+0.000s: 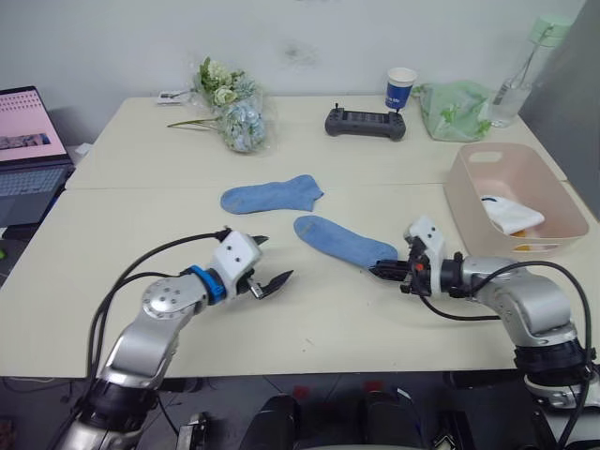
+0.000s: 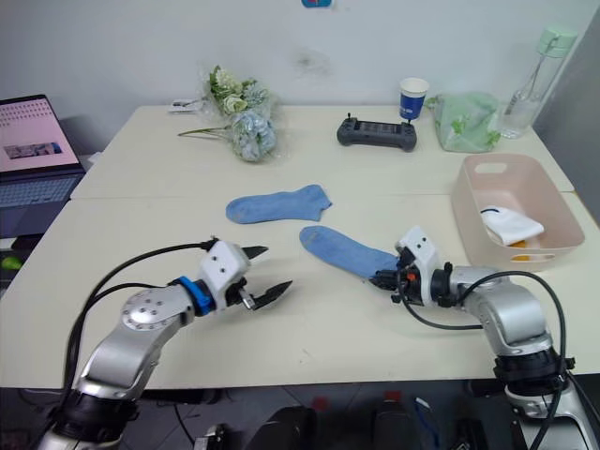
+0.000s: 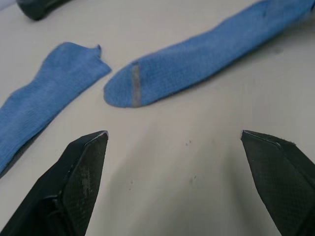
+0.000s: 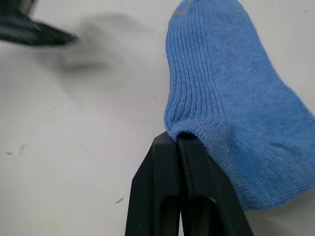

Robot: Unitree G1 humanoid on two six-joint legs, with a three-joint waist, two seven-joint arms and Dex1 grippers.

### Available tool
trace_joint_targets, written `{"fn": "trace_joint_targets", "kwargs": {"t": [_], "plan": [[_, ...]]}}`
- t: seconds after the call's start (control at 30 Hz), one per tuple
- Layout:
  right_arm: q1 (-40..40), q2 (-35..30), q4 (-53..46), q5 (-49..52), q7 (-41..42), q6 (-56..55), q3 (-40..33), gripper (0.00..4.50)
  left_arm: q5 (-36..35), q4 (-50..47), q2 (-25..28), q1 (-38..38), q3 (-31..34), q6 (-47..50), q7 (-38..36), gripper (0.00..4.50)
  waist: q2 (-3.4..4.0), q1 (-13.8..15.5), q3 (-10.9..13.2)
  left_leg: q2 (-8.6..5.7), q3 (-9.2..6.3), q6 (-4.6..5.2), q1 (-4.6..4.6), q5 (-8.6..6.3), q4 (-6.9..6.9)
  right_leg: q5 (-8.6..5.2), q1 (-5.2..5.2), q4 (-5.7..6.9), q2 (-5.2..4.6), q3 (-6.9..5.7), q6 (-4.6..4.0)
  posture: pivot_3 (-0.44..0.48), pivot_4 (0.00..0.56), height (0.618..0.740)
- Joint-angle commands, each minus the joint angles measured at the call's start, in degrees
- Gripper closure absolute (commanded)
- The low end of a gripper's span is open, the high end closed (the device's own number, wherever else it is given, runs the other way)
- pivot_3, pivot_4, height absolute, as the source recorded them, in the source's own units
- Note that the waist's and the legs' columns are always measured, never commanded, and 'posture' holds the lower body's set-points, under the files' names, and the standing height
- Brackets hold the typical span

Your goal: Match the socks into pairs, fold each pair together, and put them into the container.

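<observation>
The right claw (image 4: 178, 140) is pinching the near blue sock (image 1: 342, 241) by its cuff. The left claw (image 1: 265, 263) is hanging wide open, holding nothing, near the desk's (image 1: 309, 319) front edge.

Looks like an office or a robot test room — two pale tables (image 1: 141, 216) pushed together against a plain white wall (image 1: 309, 37). At far left, an open laptop (image 1: 28, 155) with a lit screen. Along the far edge, a black handheld controller (image 1: 366, 123), a blue-and-white paper cup (image 1: 400, 88), a clear water bottle (image 1: 520, 70), a bunch of wrapped flowers (image 1: 232, 114) — desk clutter, nothing of a kitchen or a shop.
</observation>
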Motion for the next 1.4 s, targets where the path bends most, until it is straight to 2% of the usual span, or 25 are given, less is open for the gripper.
{"fn": "trace_joint_targets", "kwargs": {"t": [0.03, 0.1, 0.3, 0.33, 0.43, 0.57, 0.8, 0.93, 1.07, 1.23, 1.4], "plan": [[-0.1, -0.1, -3.2, 4.4, -1.2, 3.5, -2.9, 4.48, 6.8, 8.0, -0.9, -5.2, -4.5, -10.8, -0.2, 0.00, -0.02, 0.0, 0.0, 0.00, 0.00, 0.00, 0.00, 0.00, 0.01, 0.00, 0.00, 0.00, -0.01, 0.00, 0.00, 0.000, 0.150, 0.740], [0.4, -0.6, -4.0, 5.6, -1.6, 4.2, -3.2, 4.48, 9.4, 12.6, -1.4, -7.3, -6.1, -14.8, 0.2, 0.00, -0.01, 0.0, 0.0, -0.02, 0.01, 0.00, -0.01, 0.00, 0.00, 0.00, 0.00, -0.01, -0.04, -0.01, 0.00, 0.000, 0.150, 0.740], [2.9, -2.7, -4.6, 8.2, -1.8, 4.6, -4.4, 4.48, 17.4, 27.2, -5.5, -16.4, -7.6, -24.6, 8.5, 0.00, -0.03, 0.0, 0.0, -0.06, -0.01, 0.00, 0.00, 0.00, 0.03, 0.01, 0.03, 0.03, -0.06, -0.06, 0.02, 0.000, 0.150, 0.740], [3.1, -2.8, -4.4, 8.4, -2.1, 4.4, -4.4, 4.50, 17.8, 28.9, -5.9, -17.2, -7.7, -25.9, 8.8, 0.19, -0.03, 0.0, 0.0, -0.05, 0.00, 0.00, 0.00, 0.00, 0.04, 0.01, 0.03, 0.03, -0.06, -0.06, 0.02, 0.000, 0.150, 0.740], [3.2, -2.6, -3.5, 8.7, -2.6, 3.4, -4.4, 4.50, 17.8, 33.1, -7.0, -19.0, -7.6, -28.0, 8.6, 0.87, -0.03, -0.2, 0.0, -0.05, 0.00, 0.00, 0.00, 0.00, 0.02, 0.01, 0.01, 0.04, -0.06, -0.06, 0.03, 0.000, 0.150, 0.740], [3.3, -2.6, -2.8, 8.7, -3.0, 2.3, -3.9, 4.50, 17.8, 35.7, -7.8, -20.1, -6.9, -30.1, 8.7, 2.19, -0.03, -0.2, 0.0, -0.04, -0.01, 0.00, 0.00, 0.01, 0.03, 0.01, -0.01, 0.06, -0.05, -0.06, 0.03, 0.000, 0.150, 0.740], [2.9, -2.4, -1.5, 7.8, -3.2, 0.3, -2.3, 4.50, 16.1, 34.3, -6.9, -18.9, -5.3, -31.9, 6.4, 4.48, -0.04, -0.2, 0.0, -0.04, -0.02, 0.00, 0.00, 0.01, 0.03, 0.01, -0.01, 0.06, -0.05, -0.06, 0.03, 0.000, 0.150, 0.740], [1.3, -2.1, -0.1, 7.1, -2.2, -1.9, -0.2, 4.50, 14.0, 31.4, -5.2, -16.7, -2.9, -30.3, 5.6, 4.48, -0.04, -0.4, 0.0, -0.04, -0.03, 0.00, 0.00, 0.01, 0.03, 0.01, -0.02, 0.06, -0.05, -0.06, 0.03, 0.000, 0.150, 0.740], [-0.4, -2.3, 1.6, 3.3, -2.3, -7.9, 3.0, 4.50, 12.4, 24.2, -2.3, -12.0, -1.2, -28.3, 3.4, 4.48, -0.03, -0.8, 0.0, -0.02, -0.06, 0.00, -0.01, 0.01, 0.02, 0.01, -0.07, 0.08, -0.04, -0.05, 0.02, 0.000, 0.150, 0.740], [-0.1, -4.7, 2.0, -0.9, 0.8, -14.1, 7.3, 4.50, 8.4, 4.0, 5.3, 1.7, 1.4, -20.7, -3.3, 4.48, -0.03, -1.0, 0.0, 0.00, -0.09, 0.00, -0.02, 0.00, -0.03, 0.00, -0.11, 0.04, -0.04, -0.03, 0.02, 0.000, 0.150, 0.740], [2.5, -8.8, -1.5, 1.7, 4.5, -11.0, 7.3, 4.50, 7.7, -13.2, 9.8, 14.7, 3.1, -11.6, -5.6, 4.48, -0.01, -0.3, 0.0, -0.02, -0.09, 0.01, -0.02, 0.00, -0.02, 0.00, -0.04, 0.01, -0.05, 0.00, 0.02, 0.000, 0.150, 0.740]]}}
